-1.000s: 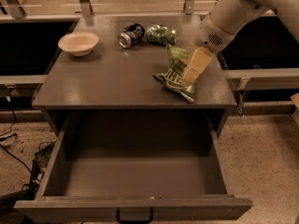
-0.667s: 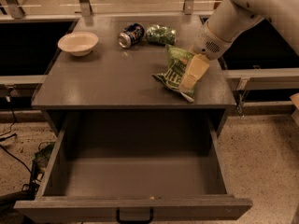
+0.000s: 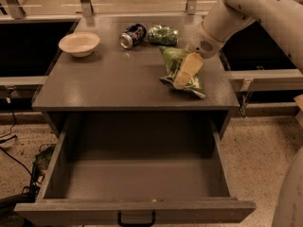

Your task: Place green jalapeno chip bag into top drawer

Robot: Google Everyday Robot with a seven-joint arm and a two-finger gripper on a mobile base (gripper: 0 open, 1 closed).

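On the right half of the grey table (image 3: 109, 82) we see the green jalapeno chip bag (image 3: 193, 85), crumpled, its lower end resting on the tabletop close to the front right corner and its upper end bunched up higher against the gripper (image 3: 185, 72). That gripper, pale cream in colour, lies across the middle of the bag, touching it; whether the claw is clenched on the bag or loose over it we cannot tell. Its white arm (image 3: 246, 8) comes in from the upper right, over the table's right edge.

Below the tabletop the top drawer (image 3: 137, 211) stands pulled out toward us, nearly as wide as the table, with a small black handle (image 3: 136, 219) in the middle of its front panel. The bag is on the table, not in the drawer.

Toward the back of the table we note a soda can (image 3: 132, 35) on its side, and just beside it on the right a shiny dark-green packet (image 3: 163, 34). A pale bowl (image 3: 79, 43) sits near the back left corner, well apart from the bag
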